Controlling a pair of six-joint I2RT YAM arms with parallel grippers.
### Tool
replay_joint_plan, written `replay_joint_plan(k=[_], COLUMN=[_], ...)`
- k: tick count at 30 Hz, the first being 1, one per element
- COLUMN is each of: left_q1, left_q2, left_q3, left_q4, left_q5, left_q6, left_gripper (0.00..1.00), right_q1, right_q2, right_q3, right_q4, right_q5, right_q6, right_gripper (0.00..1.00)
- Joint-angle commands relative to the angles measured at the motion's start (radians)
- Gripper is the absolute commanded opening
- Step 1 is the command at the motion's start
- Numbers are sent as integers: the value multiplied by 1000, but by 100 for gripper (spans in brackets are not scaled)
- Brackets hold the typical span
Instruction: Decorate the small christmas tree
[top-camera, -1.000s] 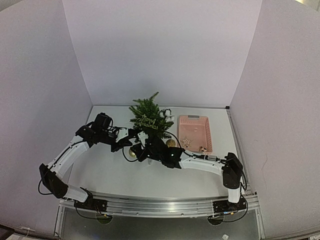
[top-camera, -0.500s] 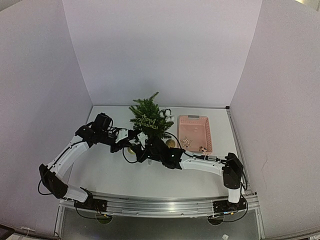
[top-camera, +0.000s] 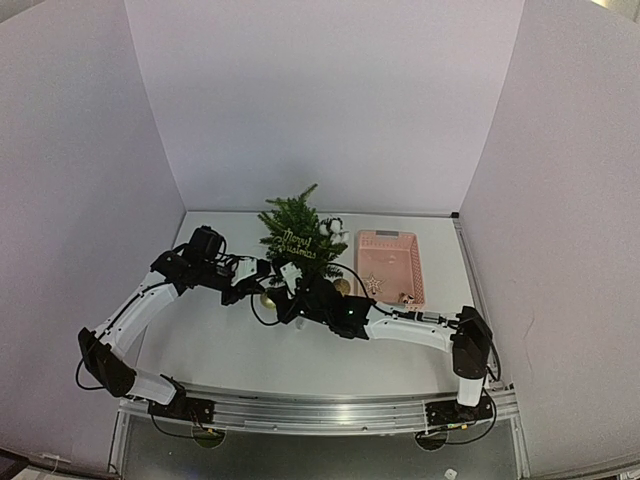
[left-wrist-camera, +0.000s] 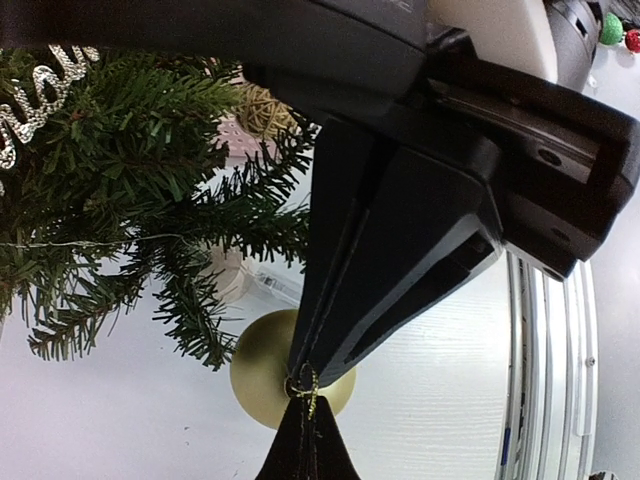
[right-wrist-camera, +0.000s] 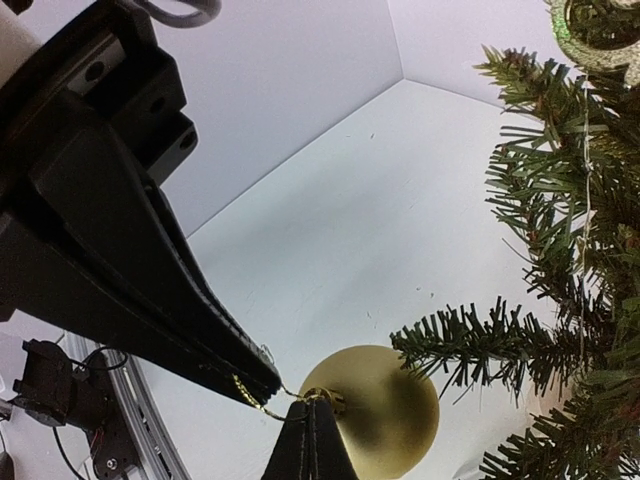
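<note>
White panel walls (top-camera: 320, 100) enclose a white table (top-camera: 220, 340) on three sides. The small christmas tree (top-camera: 293, 222) stands upright at the back centre of the table, with a glittered "Merry Christmas" sign (top-camera: 298, 241) lying across its branches and a white cluster ornament (top-camera: 335, 228) at its right shoulder. Just right of the tree sits a pink basket (top-camera: 395, 258) holding a star-shaped piece (top-camera: 372, 284) and a smaller item too small to identify. A woven ball (left-wrist-camera: 262, 108) shows behind the lower branches.

Both arms reach inward and meet in front of the tree's lower left side, where a gold bauble (right-wrist-camera: 375, 410) hangs above the table. The left gripper (left-wrist-camera: 305, 405) has its fingers pressed together on the gold loop (right-wrist-camera: 252, 392) of the bauble – in the right wrist view its tapered tip arrives from the left with the thread caught at its very end. The right gripper (right-wrist-camera: 308, 412) is likewise pinched closed, its fingertips meeting on the same loop right at the bauble's cap.

A low branch tip crosses the bauble's upper right edge in the right wrist view; whether needles touch the ball cannot be told. Seen from the left wrist, the bauble lies below the lowest branch tips, and the loop is not hooked over any branch.
</note>
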Motion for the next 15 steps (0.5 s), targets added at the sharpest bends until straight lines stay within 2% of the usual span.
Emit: replay_joint_plan(k=[1,15], left_q1=[-9,-9], left_q2=[12,36], left_q3=[38,-25], left_q4=[39,143], left_q5=[-23,-87], left_q6=[-29,-98], left_gripper=[0,0], right_q1=[-8,-8], right_q2=[-60,-19], right_q3=[-2,40], right_q4=[43,-95], right_q5=[56,151], right_q6=[59,162], right_gripper=[0,0])
